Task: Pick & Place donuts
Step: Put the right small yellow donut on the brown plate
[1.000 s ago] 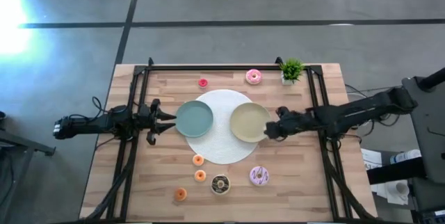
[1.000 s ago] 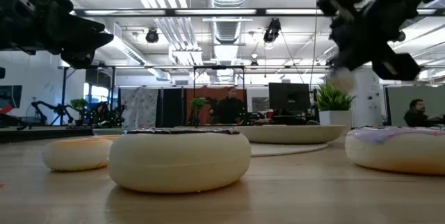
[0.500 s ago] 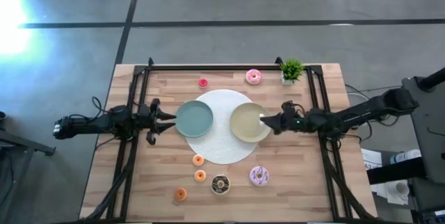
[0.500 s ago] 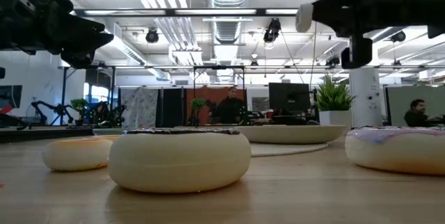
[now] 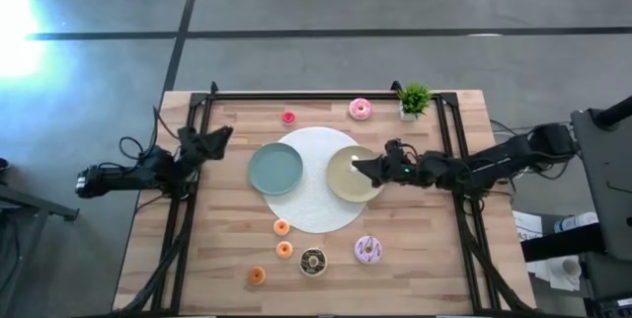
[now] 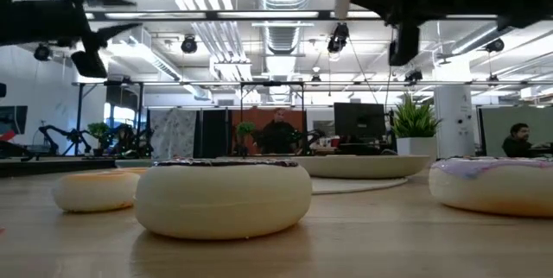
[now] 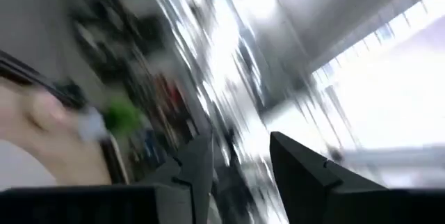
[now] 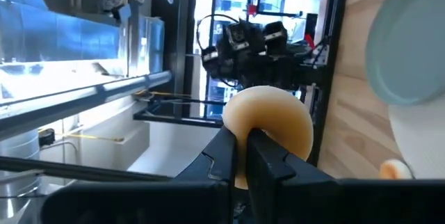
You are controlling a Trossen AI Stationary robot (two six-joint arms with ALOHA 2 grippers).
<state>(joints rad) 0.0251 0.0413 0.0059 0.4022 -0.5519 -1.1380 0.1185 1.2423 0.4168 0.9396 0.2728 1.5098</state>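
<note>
My right gripper [image 5: 357,166] hovers over the yellow-green plate [image 5: 346,182], shut on a small pale donut [image 8: 268,121]; in the low view it sits high up [image 6: 346,0]. My left gripper [image 5: 214,138] is open and raised near the table's left side, away from the blue-grey plate [image 5: 276,170]. The pink donut [image 5: 360,110] and red donut [image 5: 288,118] lie flat near the far edge. Three orange donuts [image 5: 281,226], the chocolate donut [image 5: 313,261] and the lilac donut [image 5: 368,250] lie flat near the near edge. My right gripper pinches the pale donut by its rim [image 8: 243,132] between the two fingers [image 8: 224,153]. The fingers come in roughly level from the table's right, pointing left. The donut is lifted clear above the yellow-green plate.
Both plates sit on a round white mat [image 5: 314,142]. A small green potted plant [image 5: 414,100] stands at the far right corner. Black frame rails [image 5: 188,209] run along the table's left, right and far sides. Bare wood lies between the mat and most of the near donuts.
My right gripper has moved toward the table's left, from the plate's right rim to over the plate, rising and levelling out with the pale donut still in its fingers. My left gripper has drawn back from the blue-grey plate toward the far-left and tipped upward.
</note>
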